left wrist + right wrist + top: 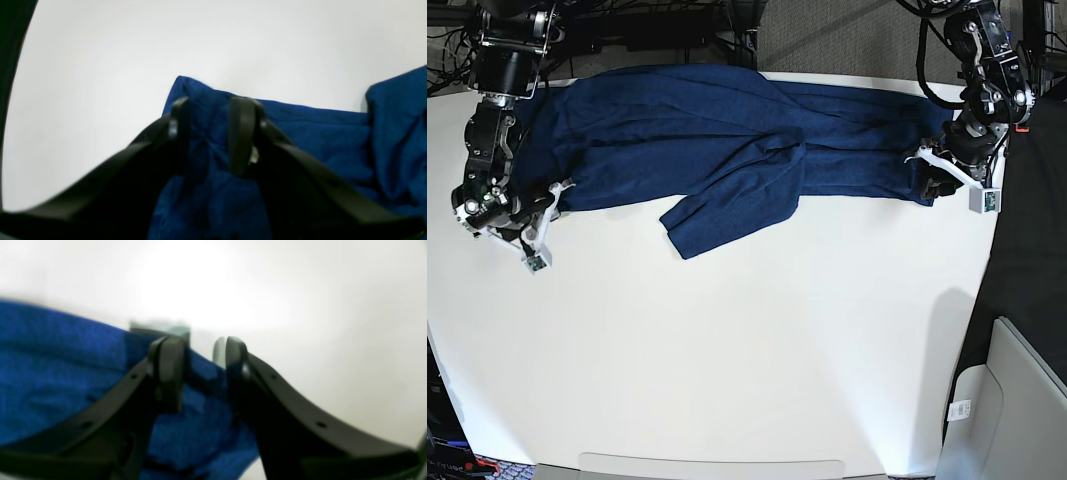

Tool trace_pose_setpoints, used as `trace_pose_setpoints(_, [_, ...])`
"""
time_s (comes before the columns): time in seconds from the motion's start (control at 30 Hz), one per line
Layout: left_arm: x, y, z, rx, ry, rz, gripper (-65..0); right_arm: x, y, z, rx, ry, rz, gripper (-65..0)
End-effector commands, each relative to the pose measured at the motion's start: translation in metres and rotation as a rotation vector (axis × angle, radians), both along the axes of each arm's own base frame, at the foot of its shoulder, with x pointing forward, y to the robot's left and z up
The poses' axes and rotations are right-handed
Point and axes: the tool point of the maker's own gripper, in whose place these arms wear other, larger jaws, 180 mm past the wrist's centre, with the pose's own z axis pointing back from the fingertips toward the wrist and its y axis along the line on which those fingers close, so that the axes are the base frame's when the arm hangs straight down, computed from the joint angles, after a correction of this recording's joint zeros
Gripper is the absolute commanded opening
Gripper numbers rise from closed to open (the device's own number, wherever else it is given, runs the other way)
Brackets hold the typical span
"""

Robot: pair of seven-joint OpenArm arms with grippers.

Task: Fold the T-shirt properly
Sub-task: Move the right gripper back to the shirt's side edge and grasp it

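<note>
The dark navy T-shirt (727, 140) lies spread sideways along the far edge of the white table (747, 350). One sleeve is folded over its middle. My left gripper (930, 172) is at the shirt's right end. In the left wrist view it (210, 110) is part open over the blue fabric (317, 133) near a corner. My right gripper (552, 195) is at the shirt's left end. In the blurred right wrist view it (200, 350) is part open over the shirt's edge (50, 373), and the fabric lies on the table.
The table's right edge runs close to my left arm, with dark floor beyond it. A pale grey bin (1017, 400) stands at the lower right. Cables and arm mounts sit behind the far edge.
</note>
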Motion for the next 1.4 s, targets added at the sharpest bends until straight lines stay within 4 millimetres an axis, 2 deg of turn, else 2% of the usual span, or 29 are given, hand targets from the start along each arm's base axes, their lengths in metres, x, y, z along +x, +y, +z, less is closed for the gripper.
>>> trace_pose_setpoints(0.0, [0.006,0.003,0.011,0.012,-0.039,-0.005,-46.1,0.006,0.001,0.003,-0.006,-0.003,0.022,-43.8])
trace_pose_setpoints(0.07, [0.006,0.003,0.011,0.012,-0.039,-0.005,-46.1,0.002,0.007,-0.004,-0.008,0.02,0.041,-44.1])
trace_pose_setpoints(0.13, [0.006,0.003,0.011,0.012,-0.039,-0.005,-46.1,-0.002,0.011,-0.008,-0.009,0.034,0.056,-48.0])
trace_pose_setpoints(0.27, [0.007,0.002,0.011,0.011,-0.04,-0.006,-46.1,-0.004,0.012,-0.01,-0.008,0.041,0.06,-65.0])
trace_pose_setpoints(0.47, [0.006,0.004,0.011,0.013,-0.04,0.0,-46.1,-0.01,0.002,-0.001,-0.02,0.021,0.069,-64.3])
trace_pose_setpoints(0.63, [0.006,0.004,0.011,0.012,-0.038,-0.001,-46.1,-0.02,0.002,0.02,0.042,0.019,0.106,-64.3])
trace_pose_setpoints(0.73, [0.007,0.003,0.011,0.011,-0.041,-0.003,-46.0,-0.032,0.001,0.029,0.085,0.014,0.115,-64.3])
trace_pose_setpoints(0.93, [0.008,0.002,0.012,0.011,-0.042,-0.006,-46.0,-0.062,-0.015,0.044,0.103,0.002,0.088,-64.3])
trace_pose_setpoints(1.07, [0.008,0.002,0.012,0.01,-0.042,-0.005,-46.0,-0.077,-0.01,0.052,0.078,0.001,0.134,-64.3])
trace_pose_setpoints(1.17, [0.008,0.002,0.011,0.01,-0.042,-0.007,-46.0,-0.07,-0.003,0.06,0.081,-0.04,0.146,-64.1])
trace_pose_setpoints(1.27, [0.009,0.002,0.012,0.01,-0.043,-0.007,-46.0,-0.05,0.006,0.066,0.111,-0.124,0.133,-63.5])
trace_pose_setpoints(1.37, [0.009,0.002,0.012,0.01,-0.043,-0.007,-46.0,-0.031,0.007,0.067,0.071,-0.159,0.108,-55.9])
